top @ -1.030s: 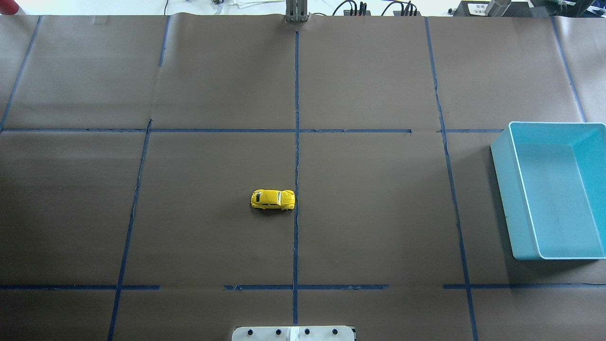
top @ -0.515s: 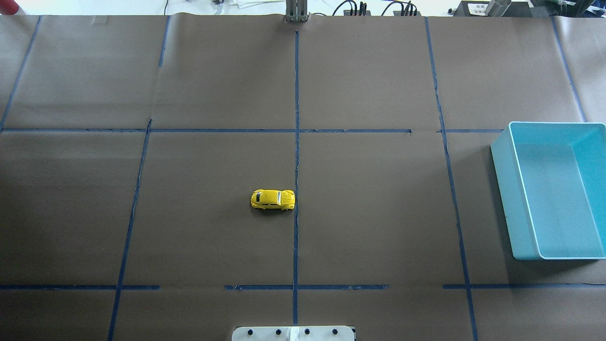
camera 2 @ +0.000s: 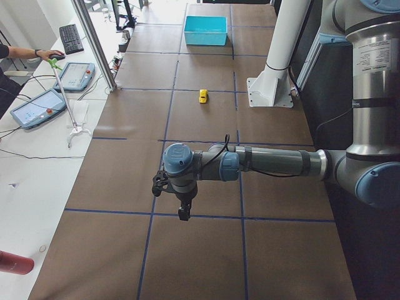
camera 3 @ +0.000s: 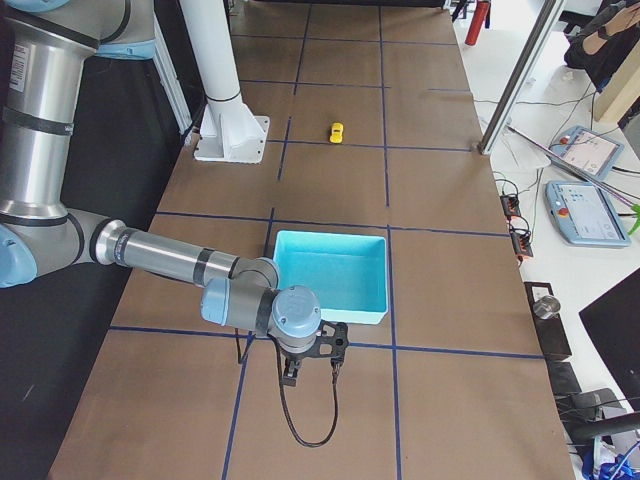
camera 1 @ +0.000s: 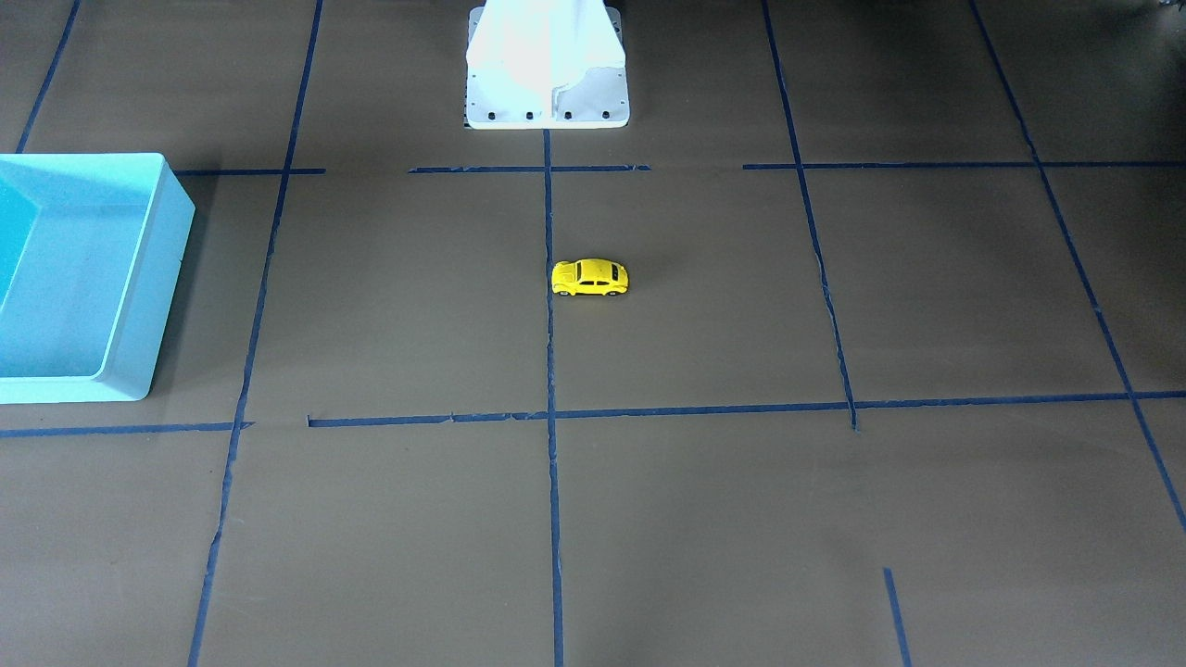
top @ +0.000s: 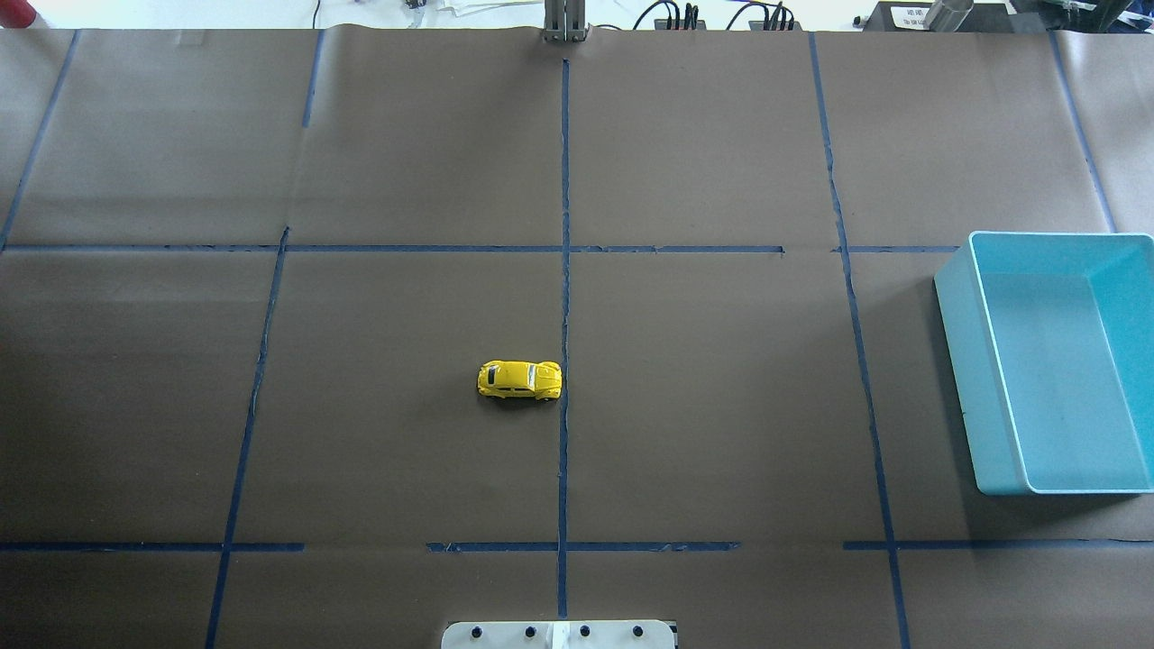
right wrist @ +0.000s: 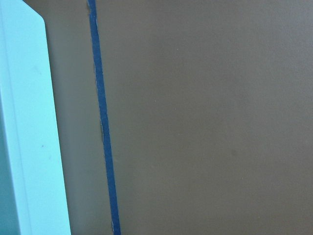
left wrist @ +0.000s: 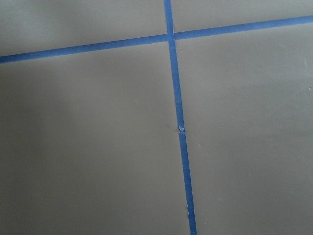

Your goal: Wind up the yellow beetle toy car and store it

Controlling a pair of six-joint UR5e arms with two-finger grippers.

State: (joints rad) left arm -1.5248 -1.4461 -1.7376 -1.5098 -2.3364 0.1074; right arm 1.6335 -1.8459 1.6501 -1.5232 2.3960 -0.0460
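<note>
The yellow beetle toy car stands on its wheels near the table's middle, just left of the centre tape line; it also shows in the front view and both side views. The turquoise bin is empty at the right edge. My left gripper hangs over bare table far to the car's left, seen only in the left side view; it is open. My right gripper hangs just beyond the bin's outer wall; it is open.
Brown paper with blue tape lines covers the table. The white robot base stands at the near edge. Operator tablets and a metal post sit past the far edge.
</note>
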